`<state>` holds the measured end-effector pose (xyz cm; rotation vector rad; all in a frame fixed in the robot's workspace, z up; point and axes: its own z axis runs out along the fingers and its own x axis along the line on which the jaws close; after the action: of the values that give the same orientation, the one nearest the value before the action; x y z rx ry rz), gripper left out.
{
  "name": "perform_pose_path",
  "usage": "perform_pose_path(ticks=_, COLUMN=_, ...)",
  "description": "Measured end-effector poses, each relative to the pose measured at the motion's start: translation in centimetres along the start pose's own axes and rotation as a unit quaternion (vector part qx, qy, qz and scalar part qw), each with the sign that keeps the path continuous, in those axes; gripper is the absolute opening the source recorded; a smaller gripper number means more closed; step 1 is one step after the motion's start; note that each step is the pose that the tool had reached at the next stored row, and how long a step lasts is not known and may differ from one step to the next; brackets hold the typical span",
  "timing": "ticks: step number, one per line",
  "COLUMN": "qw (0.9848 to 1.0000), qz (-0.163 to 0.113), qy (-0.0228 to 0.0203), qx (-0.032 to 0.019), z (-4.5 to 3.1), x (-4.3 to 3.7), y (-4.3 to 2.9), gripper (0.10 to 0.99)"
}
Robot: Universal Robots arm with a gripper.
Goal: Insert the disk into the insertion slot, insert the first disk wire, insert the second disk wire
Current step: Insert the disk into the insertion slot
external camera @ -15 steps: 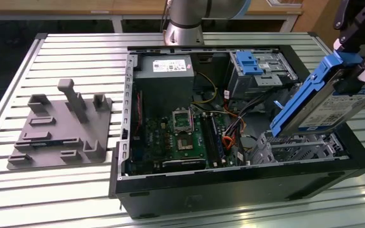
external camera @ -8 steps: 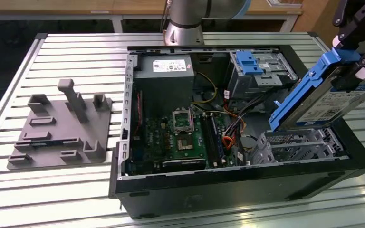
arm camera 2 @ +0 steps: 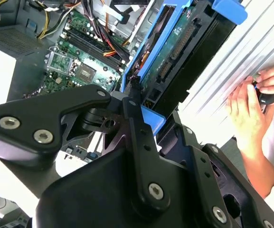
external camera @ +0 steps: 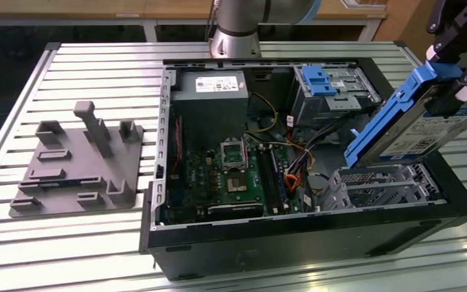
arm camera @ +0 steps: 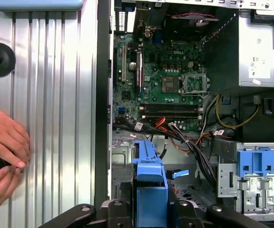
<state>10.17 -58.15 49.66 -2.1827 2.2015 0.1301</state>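
Note:
My gripper (external camera: 454, 85) is shut on the disk (external camera: 424, 131), a silver drive with a white label in a bright blue frame. The disk hangs tilted, its lower end just above the insertion slot (external camera: 379, 185), a perforated silver cage at the near corner of the open computer case, on the exterior view's right. In the second wrist view the black fingers (arm camera 2: 132, 111) clamp the blue frame of the disk (arm camera 2: 174, 52). The first wrist view has the disk's blue edge (arm camera: 150, 190) over the cage (arm camera: 120, 164). Loose orange and black wires (external camera: 298, 164) lie between the motherboard and the cage.
A taller grey bay with a blue latch (external camera: 331, 85) stands behind the cage. The motherboard (external camera: 233, 170) and power supply (external camera: 209, 97) sit in the case. A grey fixture plate (external camera: 79, 164) lies on the slatted table at the exterior view's left. A person's hands (arm camera: 1, 152) rest beside the case.

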Motion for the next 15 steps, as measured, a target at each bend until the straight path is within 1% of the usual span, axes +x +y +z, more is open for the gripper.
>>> perform_pose_path(ticks=3, qw=1.0, qz=0.0, qy=-0.0034, qx=0.0, z=-0.02, x=-0.01, y=-0.72, gripper=0.361)
perform_pose_path(ticks=5, qw=1.0, qz=0.0, qy=-0.0051, qx=0.0, z=-0.03, x=-0.02, y=-1.26, gripper=0.361)
perform_pose_path(ticks=6, qw=1.0, qz=0.0, qy=-0.0056, qx=-0.0001, z=-0.04, x=-0.02, y=-1.39, gripper=0.361)
perform_pose_path(ticks=10, qw=1.0, qz=0.0, qy=-0.007, qx=-0.0001, z=0.12, x=-0.14, y=-1.6, gripper=0.361)
perform_pose_path(ticks=15, qw=1.0, qz=0.0, qy=-0.0071, qx=0.0, z=0.55, x=-0.47, y=-1.64, gripper=0.361)
